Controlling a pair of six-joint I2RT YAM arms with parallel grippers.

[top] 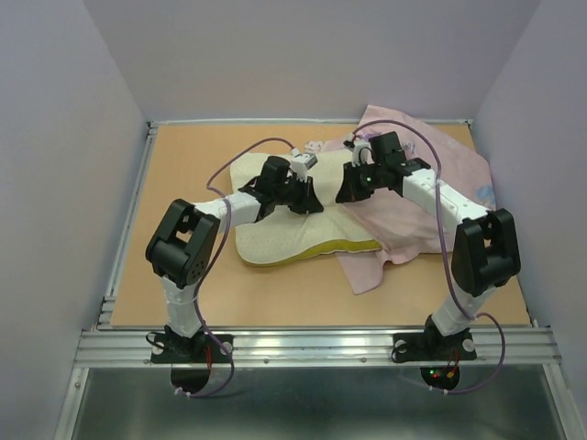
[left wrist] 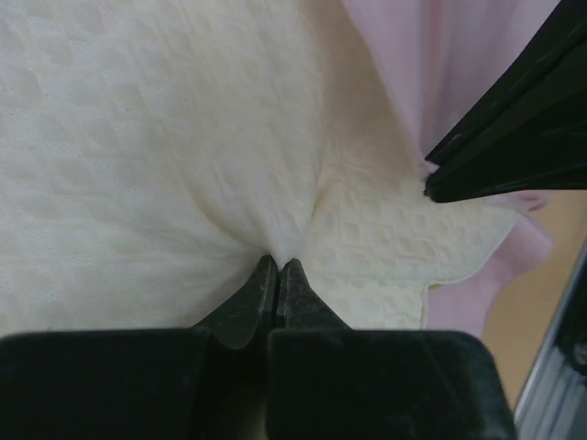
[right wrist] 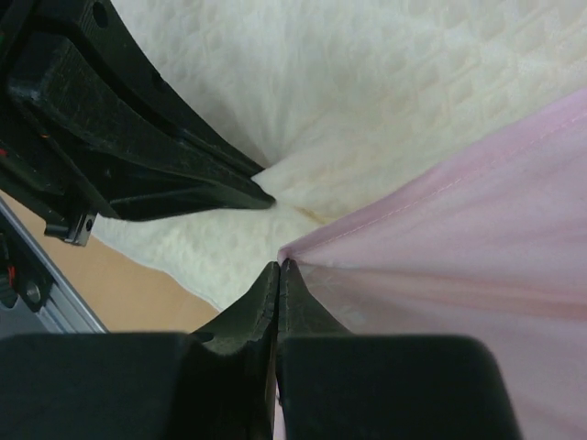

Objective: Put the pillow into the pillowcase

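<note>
While both arms reach in over the table (top: 183, 275), I log the layout as follows.

Pillow (top: 275, 240): lies flat about mid-table, cream dotted face up. Its yellow side band (top: 341, 247) shows along the edge nearest the arm bases.

Pillowcase (top: 431, 183): pale pink side up, spread loosely to the right of the pillow and beyond its far right corner. A rumpled flap of it comes out on the near side, below the pillow's right end. From the left wrist camera, the pillow's right corner lies over pink cloth. The pillow's right end is inside the case's opening.

Left gripper (left wrist: 278, 266): over the pillow's far right part. Its jaws are clenched on a pinch of the pillow's cream cover, and the fabric puckers in creases toward the tips.

Right gripper (right wrist: 280, 268): just to the right of the pillow. Its jaws are clamped on a hemmed edge of the pink cloth, which fans away from the tips in taut folds.

The two grippers sit close together over the line where pink cloth meets the pillow, tips facing each other. I see a narrow gap between them and no contact. From the left wrist camera, one dark finger of the right gripper ends right at that cream-pink line.
</note>
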